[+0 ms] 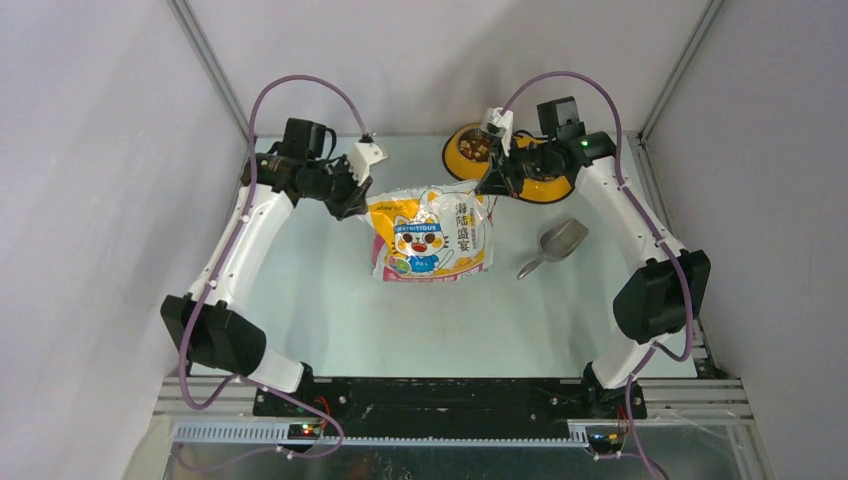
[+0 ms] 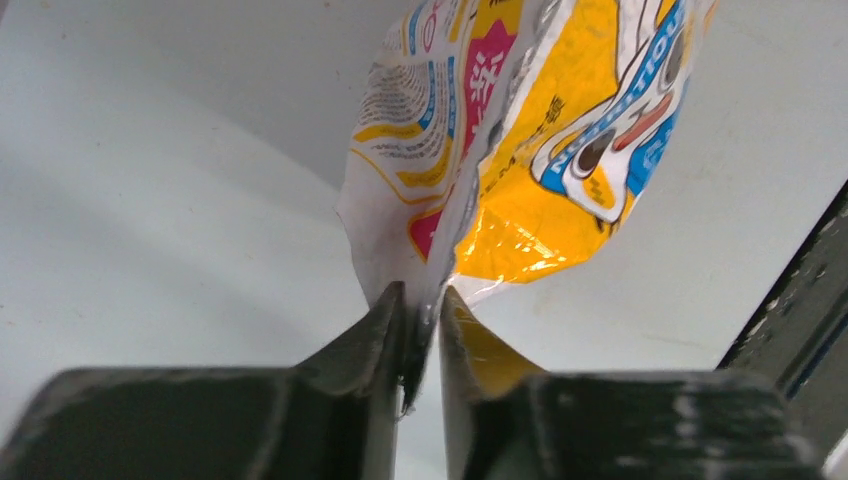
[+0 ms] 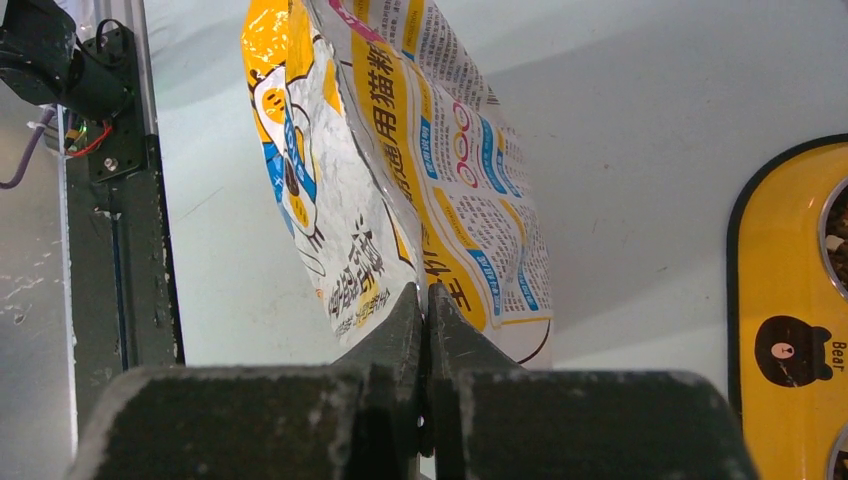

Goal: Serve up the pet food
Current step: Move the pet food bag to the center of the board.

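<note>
The pet food bag [image 1: 430, 235], glossy white, orange and pink with a cartoon cat, hangs stretched between my two grippers over the middle of the table. My left gripper [image 1: 362, 205] is at its upper left corner. In the left wrist view, the left gripper [image 2: 422, 300] has its jaws slightly apart, and the bag's edge [image 2: 400, 260] lies against one finger with a gap beside it. My right gripper [image 1: 491, 188] [image 3: 424, 295] is shut on the bag's [image 3: 440, 170] upper right corner. Brown pet food kibble [image 1: 476, 148] lies in one bowl of the feeder.
The yellow double-bowl feeder [image 1: 548, 188] [image 3: 780, 300] stands at the back right, just behind my right gripper. A grey metal scoop [image 1: 556, 243] lies on the table to the right of the bag. Grey walls close in the left, back and right sides.
</note>
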`<action>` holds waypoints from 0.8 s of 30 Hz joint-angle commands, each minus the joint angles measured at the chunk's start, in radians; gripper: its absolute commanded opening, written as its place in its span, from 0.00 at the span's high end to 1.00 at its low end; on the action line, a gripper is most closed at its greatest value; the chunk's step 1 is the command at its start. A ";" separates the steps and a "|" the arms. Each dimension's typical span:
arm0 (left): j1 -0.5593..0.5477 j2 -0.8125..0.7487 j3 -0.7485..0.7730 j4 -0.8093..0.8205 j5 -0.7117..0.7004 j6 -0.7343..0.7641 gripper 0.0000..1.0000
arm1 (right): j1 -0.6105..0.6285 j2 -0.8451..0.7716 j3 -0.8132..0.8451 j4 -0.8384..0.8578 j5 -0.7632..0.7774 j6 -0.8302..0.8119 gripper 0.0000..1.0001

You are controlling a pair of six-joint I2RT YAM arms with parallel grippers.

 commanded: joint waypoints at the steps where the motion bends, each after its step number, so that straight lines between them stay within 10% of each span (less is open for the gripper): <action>1: 0.006 0.034 0.021 -0.025 0.015 0.034 0.89 | -0.007 -0.053 0.013 0.079 -0.014 0.012 1.00; 24: 0.181 -0.068 0.086 0.114 -0.014 -0.095 1.00 | 0.153 0.024 0.123 0.257 0.168 0.240 1.00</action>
